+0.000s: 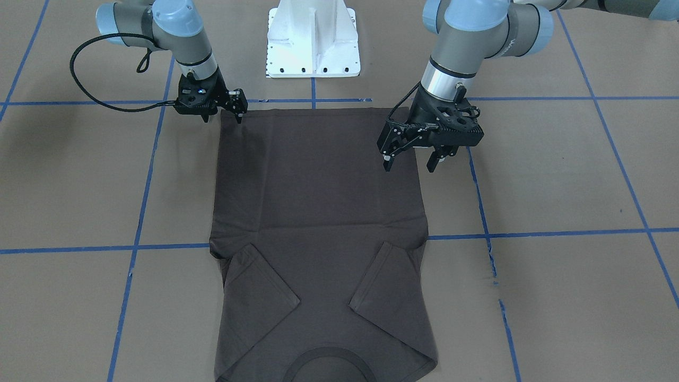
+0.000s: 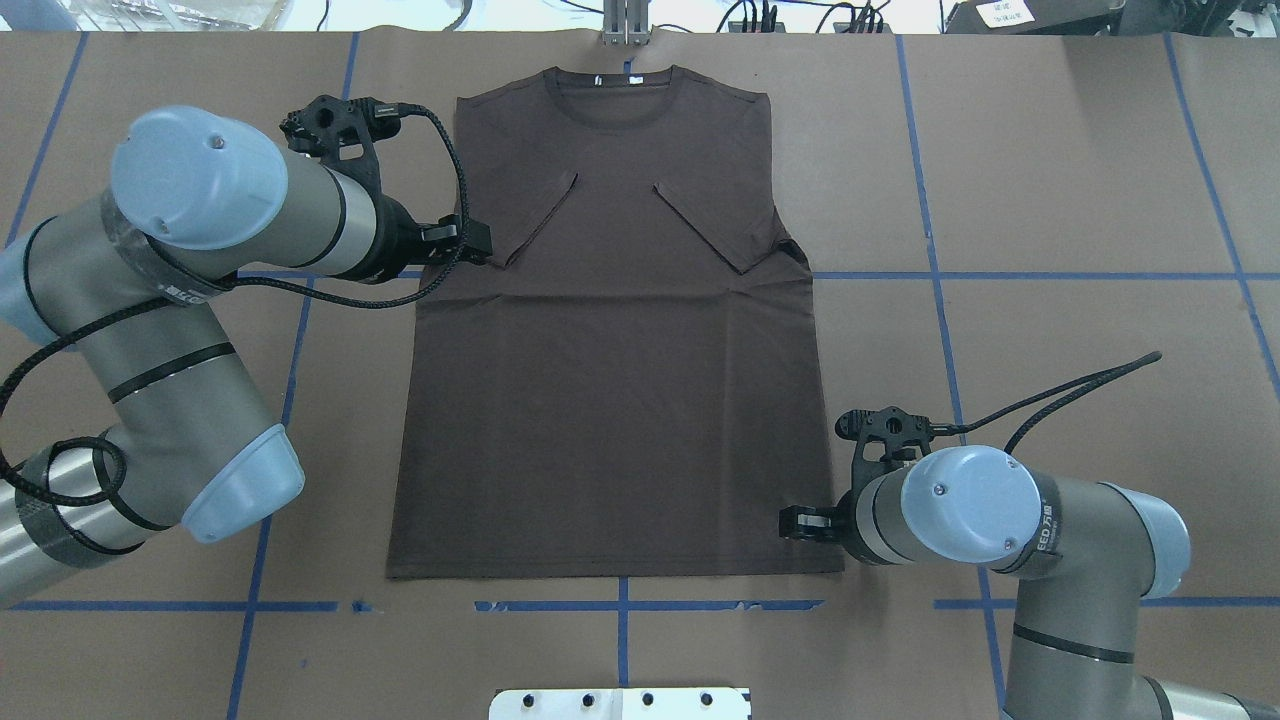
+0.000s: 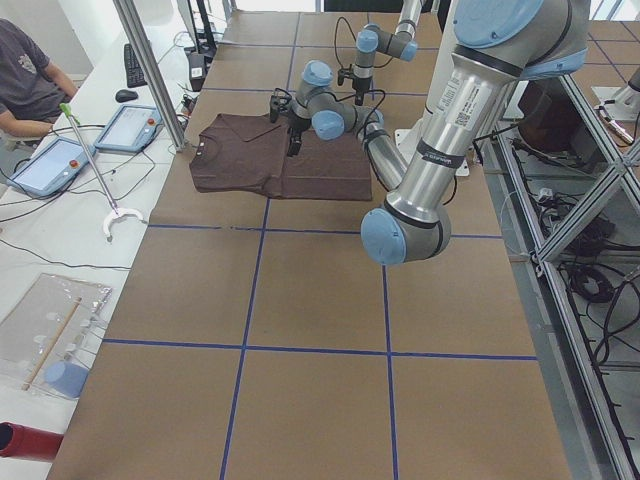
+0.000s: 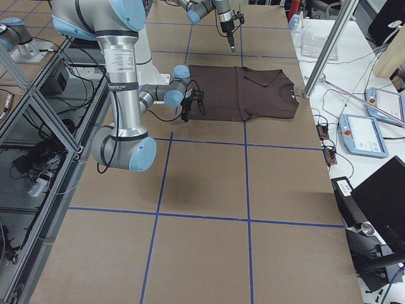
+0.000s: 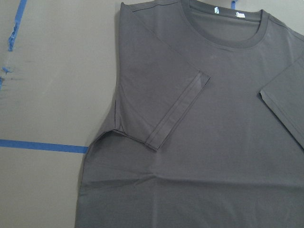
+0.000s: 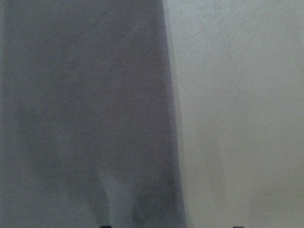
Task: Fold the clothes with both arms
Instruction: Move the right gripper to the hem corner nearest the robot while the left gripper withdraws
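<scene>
Facing the robot, I saw the T-shirt [image 1: 318, 212] flat on the table [image 1: 557, 175], its hem at 12 o'clock, its collar [image 1: 326, 361] at 6 and both sleeves [image 1: 260, 286] folded in over the chest. The left gripper [image 1: 409, 162] hung over the shirt's 2 o'clock edge, fingers spread wide with nothing between them. The right gripper [image 1: 223, 115] sat at the 11 o'clock hem corner, its fingers apart and straddling that corner. I could not tell whether they touched cloth. From overhead, the collar lay at 12 o'clock, with the left gripper at the shirt's 10 o'clock side by the folded sleeve and the right at the 5 o'clock hem corner. The side views added nothing certain about the fingers. The left wrist camera showed a folded sleeve, the collar and white tags [image 5: 216, 10], but no fingers. The right wrist camera, blurred, showed two dark fingertips [image 6: 105, 226] well apart at 6 o'clock, with the shirt's edge running between them.
</scene>
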Action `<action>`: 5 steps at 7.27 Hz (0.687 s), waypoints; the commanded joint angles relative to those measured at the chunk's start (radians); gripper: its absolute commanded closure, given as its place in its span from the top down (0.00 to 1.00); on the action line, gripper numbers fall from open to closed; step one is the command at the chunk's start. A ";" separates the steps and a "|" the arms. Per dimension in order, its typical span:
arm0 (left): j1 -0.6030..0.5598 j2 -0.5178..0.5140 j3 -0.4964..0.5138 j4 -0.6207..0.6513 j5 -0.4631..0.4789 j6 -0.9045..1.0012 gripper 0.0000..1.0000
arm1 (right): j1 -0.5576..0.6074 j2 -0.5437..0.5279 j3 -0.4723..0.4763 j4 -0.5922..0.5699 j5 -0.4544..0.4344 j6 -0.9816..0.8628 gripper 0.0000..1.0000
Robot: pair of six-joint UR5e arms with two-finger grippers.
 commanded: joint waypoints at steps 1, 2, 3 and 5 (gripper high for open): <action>-0.001 0.000 0.000 0.000 -0.001 0.000 1.00 | 0.000 0.000 0.001 -0.002 0.010 0.000 0.69; 0.001 -0.002 0.000 0.000 -0.001 0.002 1.00 | 0.000 -0.001 0.003 -0.003 0.018 0.000 0.62; -0.001 0.000 -0.005 0.000 -0.001 0.002 1.00 | 0.000 -0.003 0.003 -0.003 0.021 0.000 0.63; -0.001 0.000 -0.006 0.000 -0.003 0.002 1.00 | -0.001 -0.009 0.003 -0.003 0.036 0.002 0.62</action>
